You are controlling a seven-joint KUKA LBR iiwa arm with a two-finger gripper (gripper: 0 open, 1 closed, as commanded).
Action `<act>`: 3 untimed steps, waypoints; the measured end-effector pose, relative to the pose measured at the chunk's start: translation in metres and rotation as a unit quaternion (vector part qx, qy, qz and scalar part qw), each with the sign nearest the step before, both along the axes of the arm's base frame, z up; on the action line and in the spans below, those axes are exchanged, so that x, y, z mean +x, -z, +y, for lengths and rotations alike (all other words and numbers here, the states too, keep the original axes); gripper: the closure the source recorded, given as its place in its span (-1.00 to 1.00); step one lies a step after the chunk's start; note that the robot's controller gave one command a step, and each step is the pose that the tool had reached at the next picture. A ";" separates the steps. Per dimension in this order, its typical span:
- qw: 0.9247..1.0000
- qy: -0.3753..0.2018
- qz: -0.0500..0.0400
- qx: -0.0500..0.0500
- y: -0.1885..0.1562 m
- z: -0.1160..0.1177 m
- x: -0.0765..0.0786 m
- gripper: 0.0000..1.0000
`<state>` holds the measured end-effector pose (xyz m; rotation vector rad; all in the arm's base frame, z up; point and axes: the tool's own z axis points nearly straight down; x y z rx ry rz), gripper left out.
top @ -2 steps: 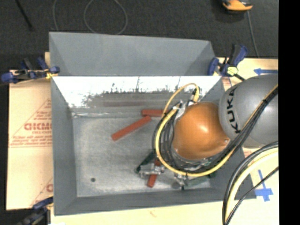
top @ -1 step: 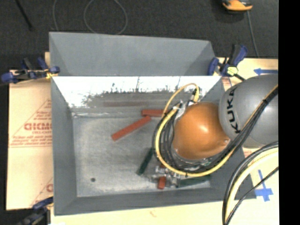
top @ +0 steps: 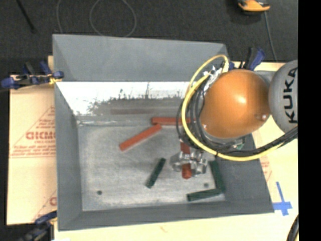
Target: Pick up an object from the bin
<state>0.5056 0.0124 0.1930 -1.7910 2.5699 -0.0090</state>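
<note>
Grey sheet metal forms the bin (top: 67,154) I am watching through the camera view. The arm comes in from the right, its round orange wrist cover (top: 233,104) and a loop of yellow cable (top: 186,109) hanging over the right half of the floor.

Below that cover the gripper (top: 188,167) sits low in the bin, right of centre, and a short red block (top: 186,173) shows right at its tip. Whether the gripper is open or closed on that block I cannot tell; its metal parts hide the contact.

A dark green flat stick (top: 155,172) lies tilted to its left, apart from it. Another dark green stick (top: 216,177) lies near the right wall, just beside the gripper, and a third green stick (top: 205,196) lies across the front right corner. Farther back, a long red stick (top: 140,138) lies slanted on the floor, and a second red stick (top: 165,120) runs along the back wall, their near ends close together.

I judge this to be the grasp step, at the short red block. The next move calls for a firm hold on it, then a straight lift that stays clear of the green stick by the right wall.
</note>
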 end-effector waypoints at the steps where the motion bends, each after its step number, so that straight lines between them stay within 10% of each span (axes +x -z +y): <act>1: 1.000 -0.019 0.000 0.001 -0.095 0.034 0.017 1.00; 2: 0.999 -0.049 0.009 0.000 -0.003 -0.006 -0.001 1.00; 3: 0.998 -0.062 -0.001 0.000 -0.146 0.040 0.044 1.00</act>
